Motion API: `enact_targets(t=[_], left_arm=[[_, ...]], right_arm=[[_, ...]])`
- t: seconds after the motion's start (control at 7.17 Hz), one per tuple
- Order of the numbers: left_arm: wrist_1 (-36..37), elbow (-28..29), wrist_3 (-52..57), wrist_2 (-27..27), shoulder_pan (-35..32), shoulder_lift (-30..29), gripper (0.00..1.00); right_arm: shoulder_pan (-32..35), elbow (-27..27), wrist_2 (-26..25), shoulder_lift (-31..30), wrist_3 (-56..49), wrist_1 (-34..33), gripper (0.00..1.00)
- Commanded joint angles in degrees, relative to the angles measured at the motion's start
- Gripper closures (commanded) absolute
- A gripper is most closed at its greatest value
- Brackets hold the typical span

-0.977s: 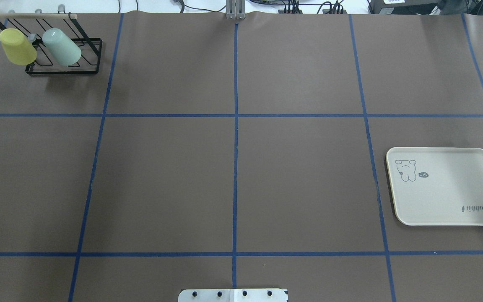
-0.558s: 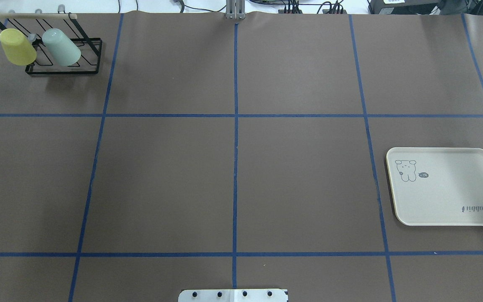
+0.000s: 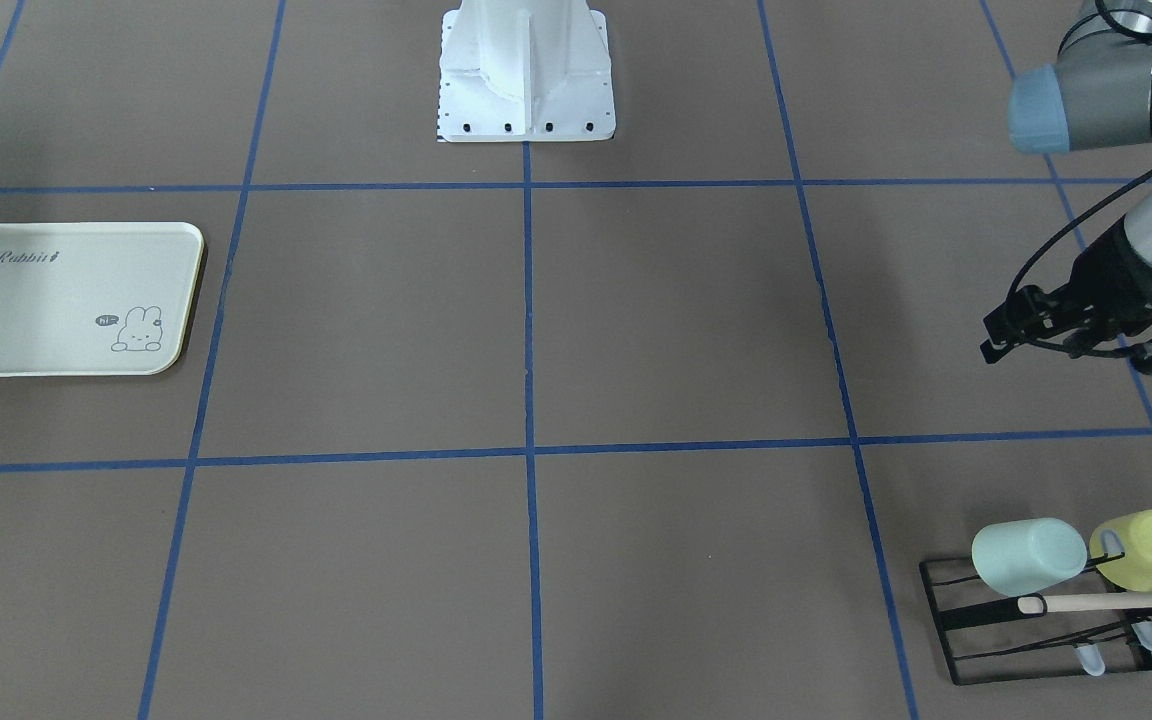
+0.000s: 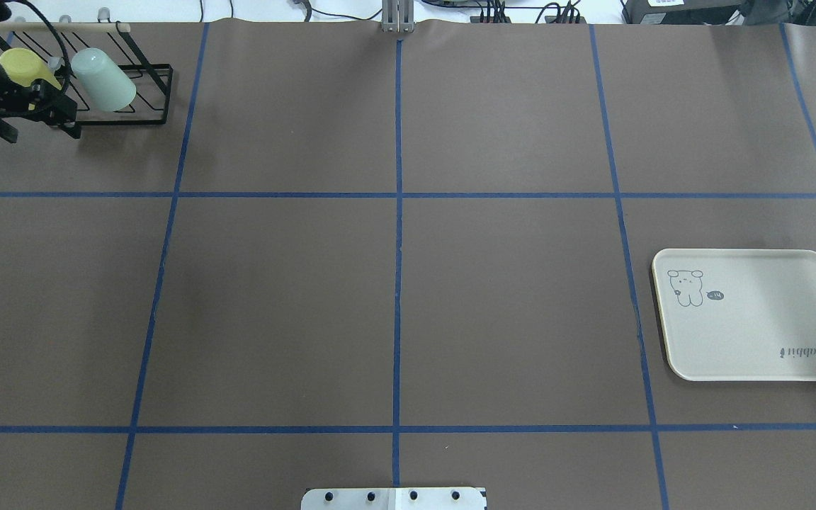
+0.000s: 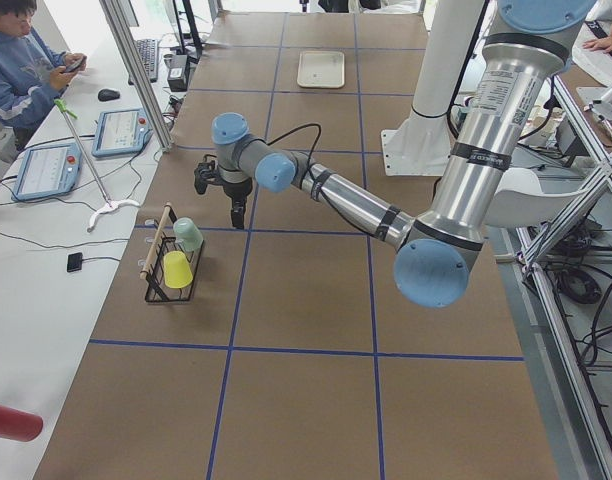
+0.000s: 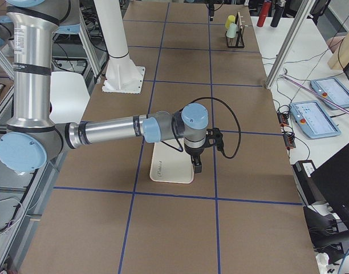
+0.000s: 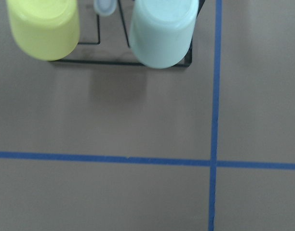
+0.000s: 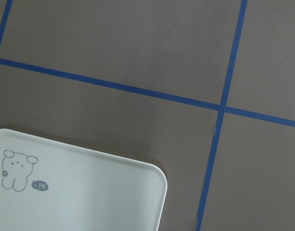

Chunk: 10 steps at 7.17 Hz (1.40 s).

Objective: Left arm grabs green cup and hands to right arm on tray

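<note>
The green cup [image 4: 103,79] lies tilted, mouth down, on a peg of the black wire rack [image 4: 149,95] at the far left; it also shows in the front view [image 3: 1028,556] and at the top of the left wrist view [image 7: 162,33]. My left gripper [image 4: 40,132] is open and empty, above the rack's near edge, in front of the yellow-green cup and left of the green cup. The tray [image 4: 755,333] lies empty at the near right. My right gripper [image 6: 195,162] hangs over the tray's edge [image 6: 169,171]; it is open.
A yellow-green cup [image 4: 22,65] hangs on the rack beside the green one, partly behind my left wrist. The rack has a wooden handle bar [image 3: 1116,601]. The robot's base plate [image 4: 394,498] is at the near middle. A person [image 5: 21,50] sits beyond the far edge.
My left arm has come into the overhead view at the far left and now hangs over the rack's near edge. The cups, rack and tray have not moved.
</note>
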Motion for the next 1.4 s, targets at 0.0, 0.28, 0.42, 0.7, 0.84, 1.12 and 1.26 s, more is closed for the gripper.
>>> enact_targets(t=[0.0, 0.28, 0.42, 0.7, 0.84, 1.12, 1.26], left_arm=[[0.2, 7.6, 0.1, 2.3, 0.2, -5.9, 0.00], [-0.4, 14.5, 0.9, 3.3, 1.4, -10.1, 0.01], [0.1, 17.6, 0.5, 3.3, 1.5, -13.1, 0.01], [-0.7, 21.3, 2.2, 3.3, 1.4, -13.9, 0.02], [-0.7, 22.5, 2.6, 3.3, 1.4, -13.9, 0.02], [-1.1, 25.7, 2.5, 3.3, 0.5, -14.6, 0.03], [-1.1, 27.4, 2.4, 3.3, 0.3, -15.9, 0.03]], right_arm=[[-0.7, 0.0, 0.1, 0.0, 0.2, 0.0, 0.00], [-0.9, 0.0, 0.2, 0.2, 0.2, 0.0, 0.00], [-1.3, 0.0, 0.2, 0.2, 0.3, 0.0, 0.00], [-2.0, 0.0, 0.1, 0.2, 0.3, 0.0, 0.00], [-2.1, 0.0, 0.1, 0.2, 0.4, 0.0, 0.00], [-2.6, 0.0, 0.1, 0.5, 0.4, 0.1, 0.00], [-2.6, 0.1, 0.1, 0.6, 0.4, 0.1, 0.00]])
